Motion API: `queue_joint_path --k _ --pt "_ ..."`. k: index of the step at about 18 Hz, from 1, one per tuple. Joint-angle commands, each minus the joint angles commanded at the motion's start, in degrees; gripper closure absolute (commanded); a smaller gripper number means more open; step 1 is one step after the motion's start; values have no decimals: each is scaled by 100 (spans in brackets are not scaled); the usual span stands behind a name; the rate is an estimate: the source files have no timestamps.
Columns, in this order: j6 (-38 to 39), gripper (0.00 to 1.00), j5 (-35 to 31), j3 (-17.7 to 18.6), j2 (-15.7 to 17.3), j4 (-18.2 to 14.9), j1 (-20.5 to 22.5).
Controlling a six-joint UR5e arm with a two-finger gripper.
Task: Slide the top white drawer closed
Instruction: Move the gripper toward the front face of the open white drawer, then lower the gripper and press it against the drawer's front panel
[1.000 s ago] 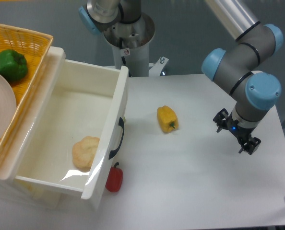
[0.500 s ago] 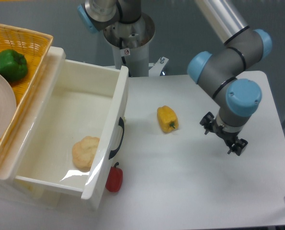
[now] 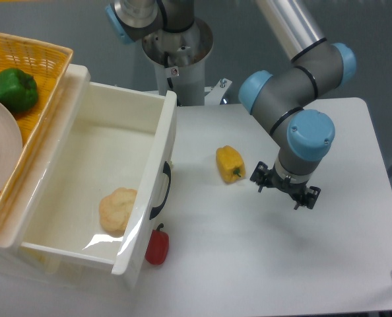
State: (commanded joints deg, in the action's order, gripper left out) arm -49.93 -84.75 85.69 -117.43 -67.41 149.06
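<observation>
White plastic top drawer [image 3: 97,191] pulled fully out at left, black handle [image 3: 160,191] on its front panel. Beige bread-like lump [image 3: 117,210] inside it. Gripper [image 3: 285,189] hangs above table [image 3: 262,264], right of yellow pepper [image 3: 229,164], well apart from drawer; fingers spread, holding nothing. Red pepper [image 3: 157,246] lies below drawer front. Wicker basket [image 3: 37,59] holds green pepper [image 3: 12,89].

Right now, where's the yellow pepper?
The yellow pepper lies on the white table, mid-frame, between the top white drawer front and the end effector, touching neither.
</observation>
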Motion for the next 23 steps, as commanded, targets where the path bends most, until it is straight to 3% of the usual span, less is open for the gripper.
queue_joint_path --k 2,8,14,18,23 --pt "9 60 475 192 193 -9 17" --pt "210 97 1266 343 598 -175 -105" --pt "431 100 2329 290 563 -1010 -211" --pt "651 100 3024 281 545 -1090 -158" --pt "695 100 3184 281 545 -1213 -158"
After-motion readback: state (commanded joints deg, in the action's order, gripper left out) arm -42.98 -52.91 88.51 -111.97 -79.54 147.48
